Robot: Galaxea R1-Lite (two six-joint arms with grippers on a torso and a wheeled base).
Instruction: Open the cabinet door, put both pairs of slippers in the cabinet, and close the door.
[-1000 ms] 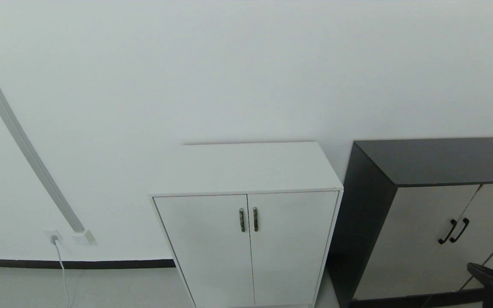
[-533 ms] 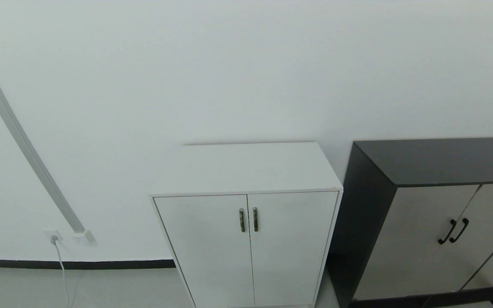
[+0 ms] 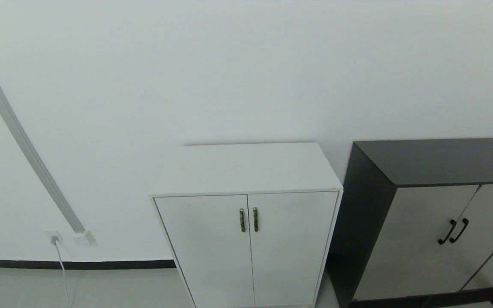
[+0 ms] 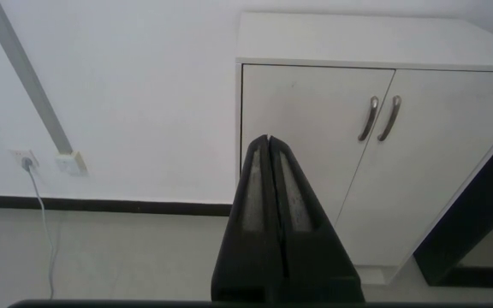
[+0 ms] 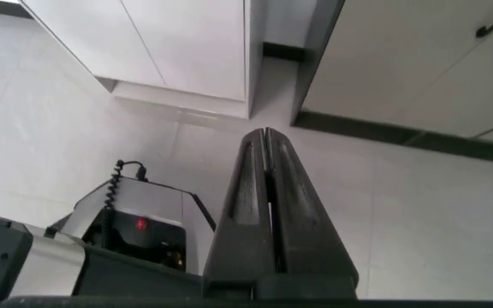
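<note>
A white two-door cabinet (image 3: 246, 239) stands against the wall with both doors closed. Its two metal handles (image 3: 248, 220) sit side by side at the middle seam. In the left wrist view my left gripper (image 4: 268, 158) is shut with nothing in it, held a short way in front of the white cabinet (image 4: 358, 145) and level with its left door. In the right wrist view my right gripper (image 5: 266, 150) is shut and empty, pointing down at the tiled floor (image 5: 418, 231) before the white cabinet's base (image 5: 187, 51).
A black cabinet (image 3: 426, 214) with grey doors and black handles (image 3: 454, 231) stands just right of the white one. A wall socket with a white cable (image 3: 60, 261) is at the lower left. A grey conduit (image 3: 24, 141) slants down the wall.
A dark part of the right arm seen at the head view's lower right corner one second ago has dropped out of that view. The cabinet doors have stayed closed.
</note>
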